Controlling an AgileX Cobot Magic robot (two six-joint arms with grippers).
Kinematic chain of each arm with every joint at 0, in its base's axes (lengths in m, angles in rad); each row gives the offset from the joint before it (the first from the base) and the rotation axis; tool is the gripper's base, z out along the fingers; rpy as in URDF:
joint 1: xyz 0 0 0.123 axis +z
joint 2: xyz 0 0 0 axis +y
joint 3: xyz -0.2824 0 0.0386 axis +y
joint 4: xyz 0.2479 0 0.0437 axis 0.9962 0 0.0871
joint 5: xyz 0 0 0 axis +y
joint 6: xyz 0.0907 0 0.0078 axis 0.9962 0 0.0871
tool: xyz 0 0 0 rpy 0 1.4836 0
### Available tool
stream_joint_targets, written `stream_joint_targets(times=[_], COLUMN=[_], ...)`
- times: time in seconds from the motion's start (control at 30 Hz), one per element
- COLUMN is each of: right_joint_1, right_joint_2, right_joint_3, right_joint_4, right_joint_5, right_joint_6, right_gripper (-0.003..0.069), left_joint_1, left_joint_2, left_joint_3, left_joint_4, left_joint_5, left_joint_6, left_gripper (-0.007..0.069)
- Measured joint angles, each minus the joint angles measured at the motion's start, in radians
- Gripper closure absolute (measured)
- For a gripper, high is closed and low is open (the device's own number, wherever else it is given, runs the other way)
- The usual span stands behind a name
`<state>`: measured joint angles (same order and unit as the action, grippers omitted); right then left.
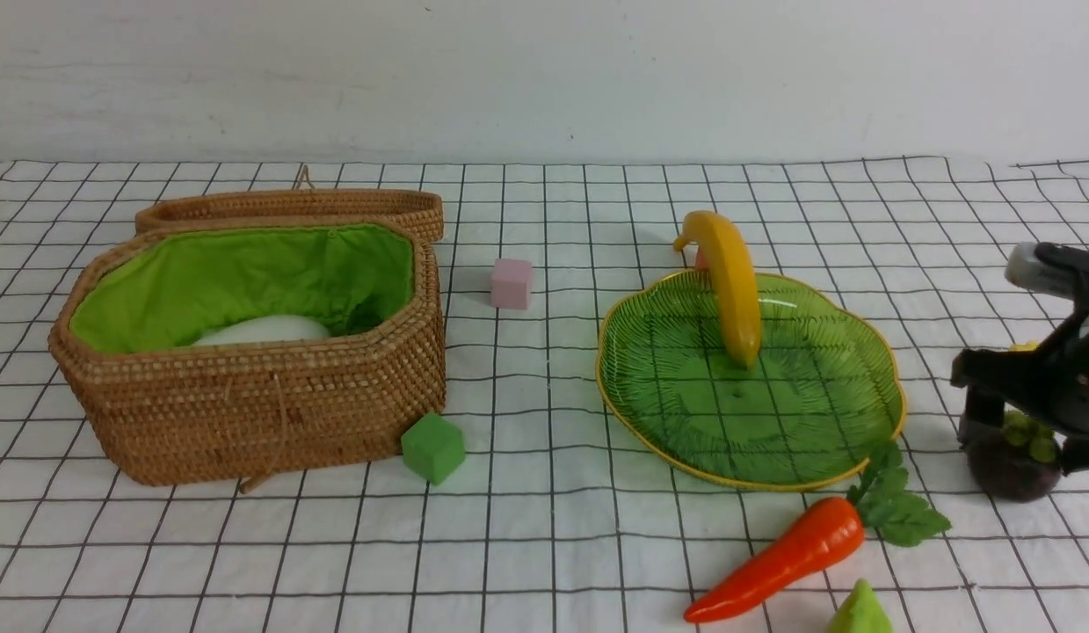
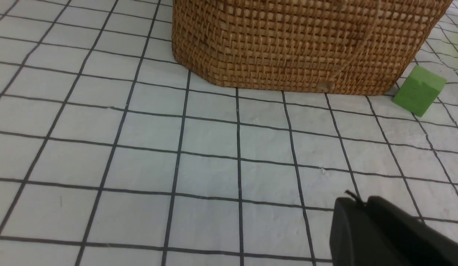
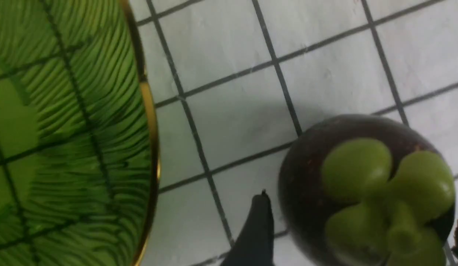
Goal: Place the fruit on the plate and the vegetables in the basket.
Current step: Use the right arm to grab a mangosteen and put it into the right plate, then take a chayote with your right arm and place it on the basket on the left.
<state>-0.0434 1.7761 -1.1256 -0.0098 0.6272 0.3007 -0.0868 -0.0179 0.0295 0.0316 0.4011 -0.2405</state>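
Left of centre in the front view: large octagonal brown wicker basket point(image 1: 245, 413) with green lining, lid off behind it, white radish point(image 1: 263, 331) already inside. Right of centre: wide translucent green glass plate point(image 1: 746, 440) with gold rim, long yellow banana point(image 1: 733, 281) leaning over its far edge, lower end on the glass. Orange carrot with green leaves point(image 1: 781, 558) lies lower right, leaves touching the plate rim; the pale green tip at the bottom edge is probably the cucumber. Round dark purple mangosteen with green cap point(image 1: 1010, 475) sits on the cloth at far right, near the plate but off it. Right gripper point(image 1: 1027, 435) is down over it, jaws spread wide either side, no squeeze visible. Step in hand: picking the mangosteen. Next: close on the body below the cap, lift, carry left over the rim, avoid the banana. Right wrist view shows both fingers point(image 3: 258, 229) flanking the fruit, one only just in frame. Left gripper point(image 2: 356, 201) shows only in the left wrist view, closed and empty, near the small green cube point(image 2: 419, 90).
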Motion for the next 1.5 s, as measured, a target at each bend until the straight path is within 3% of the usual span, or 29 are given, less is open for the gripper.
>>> stream_joint_targets(times=[0.13, 0.2, 0.47, 0.6, 0.67, 0.87, 1.13, 1.3, 1.5], right_joint_1=[0.000, 0.000, 0.001, 0.024, 0.075, 0.176, 0.179, 0.177, 0.160], right_joint_2=[0.072, 0.094, -0.065, -0.131, -0.127, 0.060, 0.177, 0.148, -0.010], right_joint_3=[-0.009, -0.011, -0.042, -0.085, -0.121, -0.199, -0.277, -0.301, -0.297], right_joint_4=[-0.032, -0.038, -0.037, 0.043, 0.147, 0.294, 0.299, 0.302, 0.283], right_joint_5=[-0.004, -0.003, -0.015, -0.094, -0.160, -0.180, -0.091, -0.008, 0.200], right_joint_6=[0.000, -0.001, -0.081, -0.172, -0.301, -0.526, -0.532, -0.463, -0.341], right_gripper=[0.0027, 0.0090, 0.0091, 0.0091, 0.0091, 0.0091, 0.0087, -0.0015, 0.0006], left_joint_1=[0.000, 0.000, 0.000, 0.000, 0.000, 0.000, 0.000, 0.000, 0.000], left_joint_2=[0.000, 0.000, 0.000, 0.000, 0.000, 0.000, 0.000, 0.000, 0.000], left_joint_3=[0.000, 0.000, 0.000, 0.000, 0.000, 0.000, 0.000, 0.000, 0.001], left_joint_4=[0.000, 0.000, 0.000, 0.000, 0.000, 0.000, 0.000, 0.000, 0.000], left_joint_5=[0.000, 0.000, -0.001, -0.001, -0.001, -0.001, -0.001, -0.001, -0.002], left_joint_6=[0.000, 0.000, 0.000, 0.000, 0.000, 0.000, 0.000, 0.000, 0.000], left_gripper=[0.0585, 0.0582, 0.0571, 0.0568, 0.0564, 0.0559, 0.0547, 0.0543, 0.0534])
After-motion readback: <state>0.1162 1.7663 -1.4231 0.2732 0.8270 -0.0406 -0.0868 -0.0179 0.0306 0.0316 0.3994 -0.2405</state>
